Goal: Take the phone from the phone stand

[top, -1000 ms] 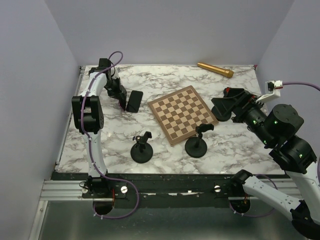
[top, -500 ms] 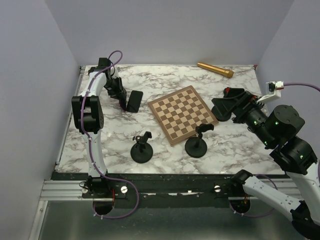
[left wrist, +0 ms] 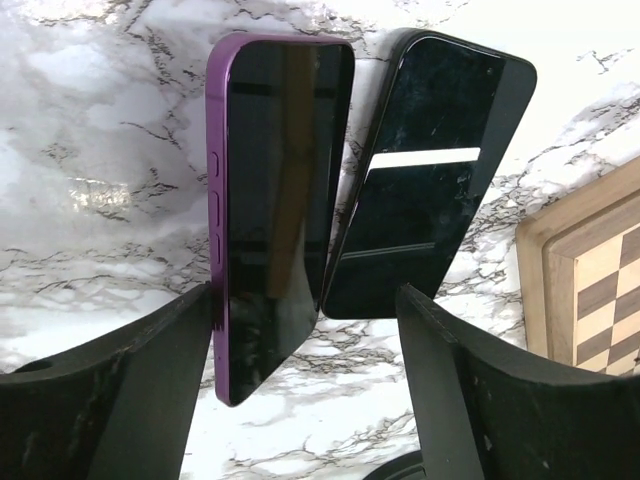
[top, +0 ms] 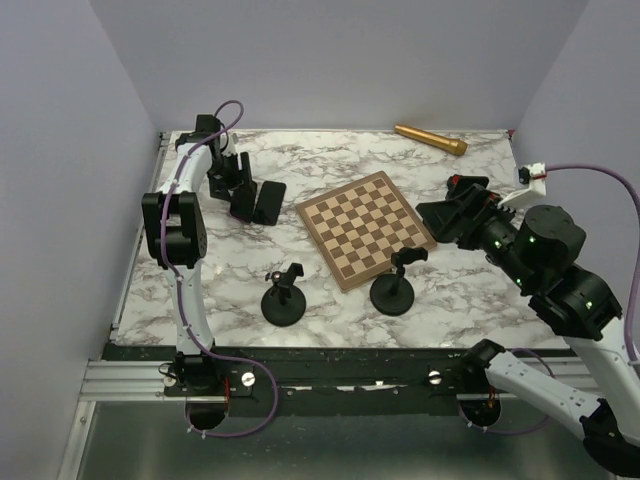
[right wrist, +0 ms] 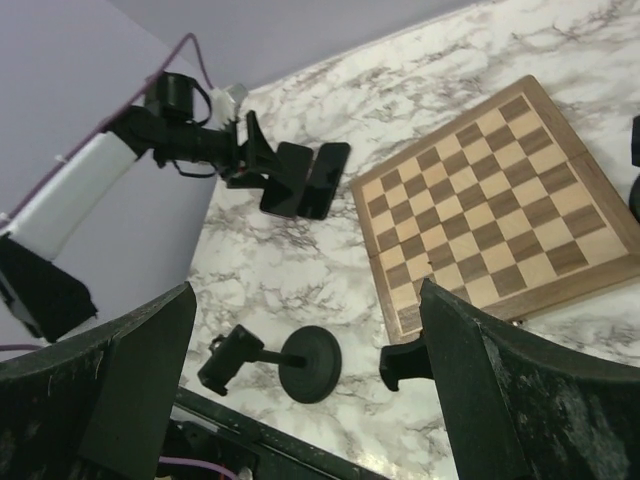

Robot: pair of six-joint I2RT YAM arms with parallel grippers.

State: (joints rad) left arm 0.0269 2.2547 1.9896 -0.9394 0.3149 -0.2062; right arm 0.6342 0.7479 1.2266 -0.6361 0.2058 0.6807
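Left hand (left wrist: 305, 308): fingers set wide apart, clamped on nothing. The lower end of the purple phone (left wrist: 280, 200) sits in the gap, its side edge right against the left finger (left wrist: 150, 370); actual contact cannot be told. Black phone (left wrist: 430, 170) lies just beside the purple one, long edges meeting near the middle, both screens up on the white marble desk (top: 470, 290) at its far left. Right hand (top: 430, 213): fingers also spread wide, holding nothing, hanging over the desk's right side just beside the chessboard (top: 365, 228). Left phone stand (top: 283, 297) and right phone stand (top: 395, 285) stand near the front edge, well apart from both phones. Gold cylinder (top: 430, 139) at the far edge. Lavender walls (top: 350, 60) on three sides. Left arm stretched far forward along the left edge; right arm bent, reaching inward.
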